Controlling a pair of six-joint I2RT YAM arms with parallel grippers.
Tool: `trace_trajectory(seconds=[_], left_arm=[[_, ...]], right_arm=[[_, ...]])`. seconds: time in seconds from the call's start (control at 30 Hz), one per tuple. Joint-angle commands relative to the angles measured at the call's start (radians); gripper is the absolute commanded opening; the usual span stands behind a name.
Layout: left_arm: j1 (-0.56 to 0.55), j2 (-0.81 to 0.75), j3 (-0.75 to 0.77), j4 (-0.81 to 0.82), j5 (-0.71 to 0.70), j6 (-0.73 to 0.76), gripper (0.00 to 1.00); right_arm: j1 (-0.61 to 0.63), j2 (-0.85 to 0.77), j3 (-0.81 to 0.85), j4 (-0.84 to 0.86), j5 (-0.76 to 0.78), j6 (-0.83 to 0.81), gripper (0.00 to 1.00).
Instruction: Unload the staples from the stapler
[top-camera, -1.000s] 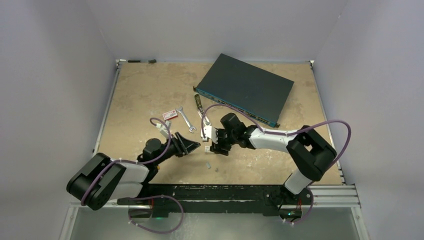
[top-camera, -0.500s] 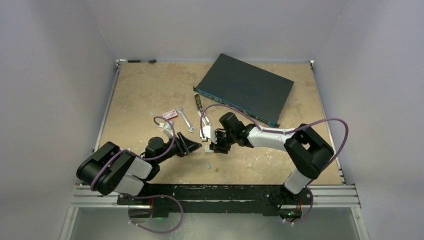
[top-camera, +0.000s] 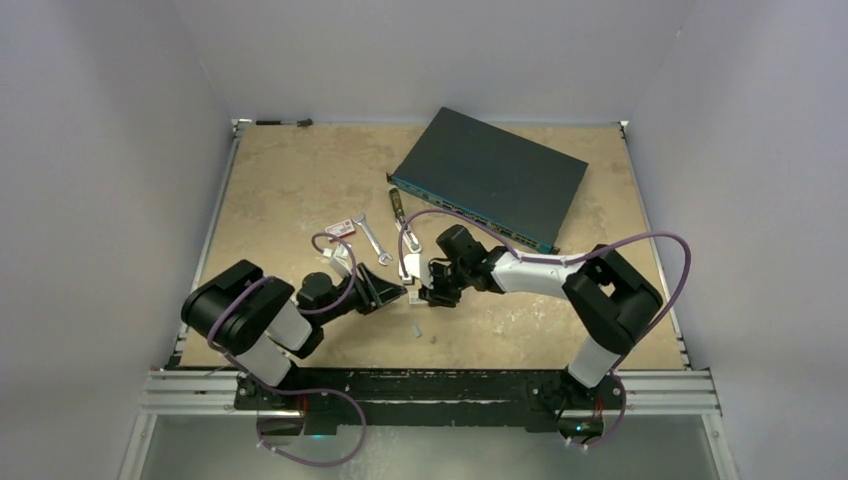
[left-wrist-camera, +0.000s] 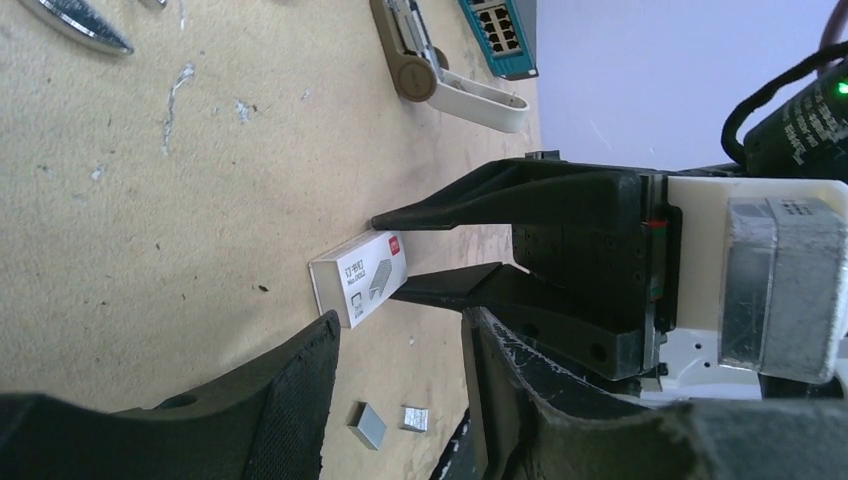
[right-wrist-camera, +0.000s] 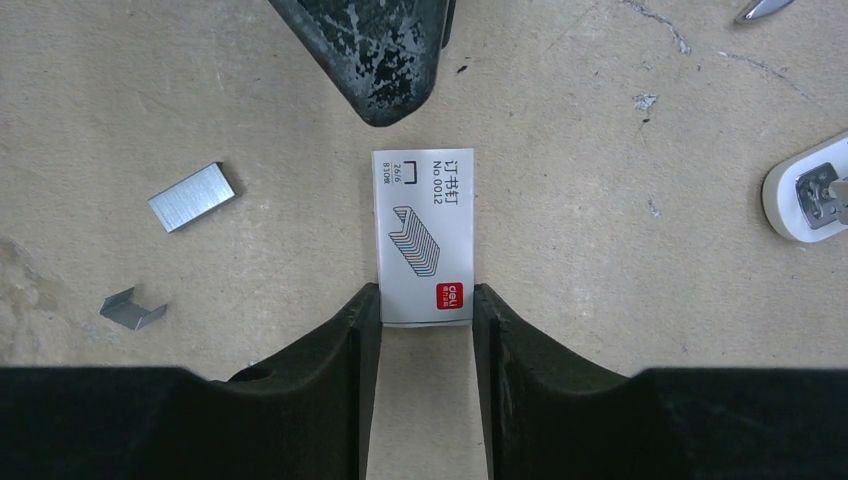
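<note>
The stapler (right-wrist-camera: 808, 195) lies open on the table, its pale base (left-wrist-camera: 480, 100) apart from the metal channel arm (left-wrist-camera: 400, 25). It sits just behind both grippers (top-camera: 408, 260). A loose strip of staples (right-wrist-camera: 192, 197) and a smaller bent piece (right-wrist-camera: 132, 310) lie on the table nearer me. My right gripper (right-wrist-camera: 425, 300) has both fingertips pressed on the sides of a white staple box (right-wrist-camera: 424, 230). My left gripper (left-wrist-camera: 400, 320) faces it from the other side, open and holding nothing; one fingertip (right-wrist-camera: 385, 60) ends just short of the box.
A dark network switch (top-camera: 490, 175) fills the back right. A silver wrench (top-camera: 372, 238), a second small red-and-white box (top-camera: 340, 229) and a slim tool (top-camera: 397, 203) lie behind the grippers. Grey walls enclose the table.
The left arm's shoulder and elbow have swung up and to the right while its gripper stayed by the box. The right gripper has edged slightly left.
</note>
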Motion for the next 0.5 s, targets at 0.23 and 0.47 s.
trace_trajectory(seconds=[0.23,0.47], left_arm=[[-0.004,0.250,0.035,0.350,0.041,-0.180,0.39],[-0.032,0.379,0.045,0.486,0.055,-0.222,0.33]], right_arm=[[-0.003,0.018,0.051,-0.030,-0.016,-0.022,0.37],[-0.004,0.015,0.046,-0.028,-0.013,-0.027,0.36]])
